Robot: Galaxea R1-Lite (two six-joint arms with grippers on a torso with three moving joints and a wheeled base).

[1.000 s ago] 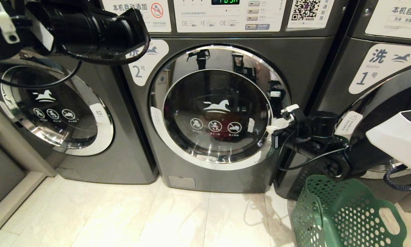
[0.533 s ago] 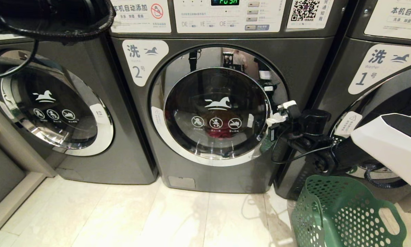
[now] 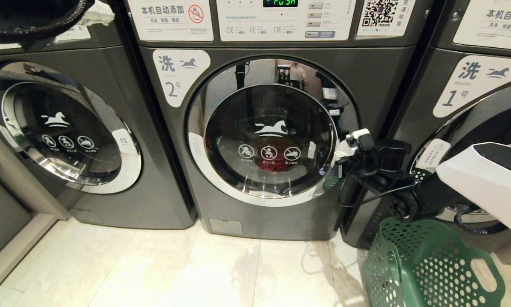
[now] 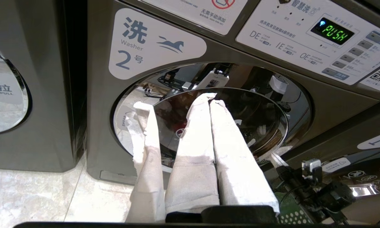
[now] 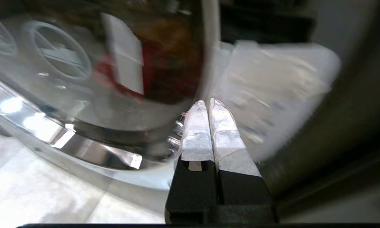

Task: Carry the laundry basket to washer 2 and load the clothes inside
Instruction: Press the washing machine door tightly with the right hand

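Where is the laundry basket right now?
In the head view the laundry basket stands on the floor at the lower right, in front of the gap between washer 2 and the washer labelled 1, just below the right arm.

Pale tiled floor (image 3: pixel 161 273) under three washers; green laundry basket (image 3: pixel 430 268) at right.

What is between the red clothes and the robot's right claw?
Only the shut glass door of washer 2; the head view shows clothes behind it, right gripper outside.

washer 2 (image 3: pixel 272 132) door shut, clothes (image 3: pixel 276 164) inside, green laundry basket (image 3: pixel 425 268) right
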